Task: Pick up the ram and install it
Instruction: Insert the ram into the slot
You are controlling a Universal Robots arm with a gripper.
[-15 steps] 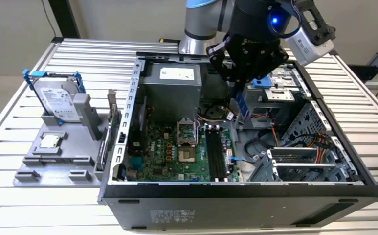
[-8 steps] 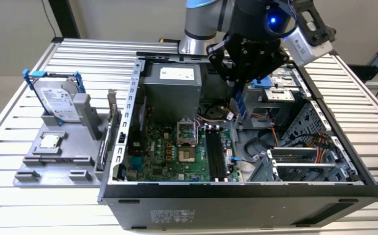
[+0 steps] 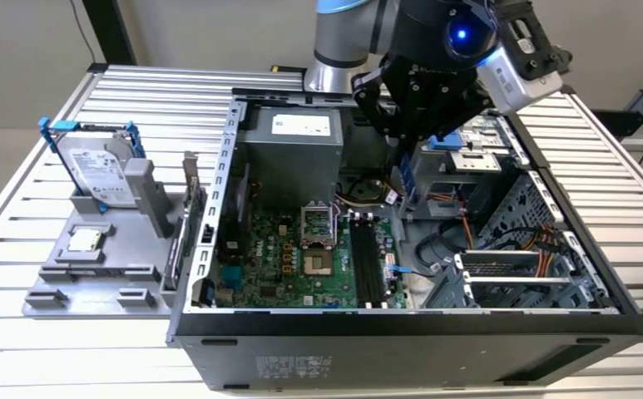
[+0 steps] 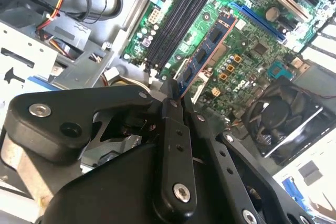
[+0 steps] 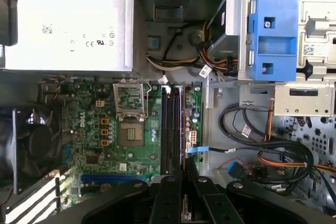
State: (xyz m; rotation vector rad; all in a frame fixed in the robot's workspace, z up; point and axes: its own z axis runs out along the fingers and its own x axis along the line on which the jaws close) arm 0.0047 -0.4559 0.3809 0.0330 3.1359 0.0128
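My black gripper [image 3: 408,148] hangs inside the open computer case, above the motherboard [image 3: 299,258]. Its fingers are shut on one end of the ram [image 4: 207,51], a narrow blue stick with dark chips. In the exterior view the ram [image 3: 409,179] hangs down from the fingers. The black memory slots [image 3: 368,258] lie below it, toward the case front and apart from the stick. In the second wrist view the gripper [image 4: 176,100] pinches the stick, which lies beside the slots [image 4: 178,19] at a small angle. In the first wrist view the fingers [image 5: 168,192] sit just off the end of the slots [image 5: 170,129].
A grey power supply [image 3: 294,154] fills the back of the case, with a blue drive bracket [image 5: 273,35] and cable bundles [image 5: 273,156] on the exterior view's right. The CPU socket [image 3: 317,233] lies beside the slots. Outside the case, a hard drive [image 3: 99,174] and a CPU chip [image 3: 85,241] rest on a grey stand.
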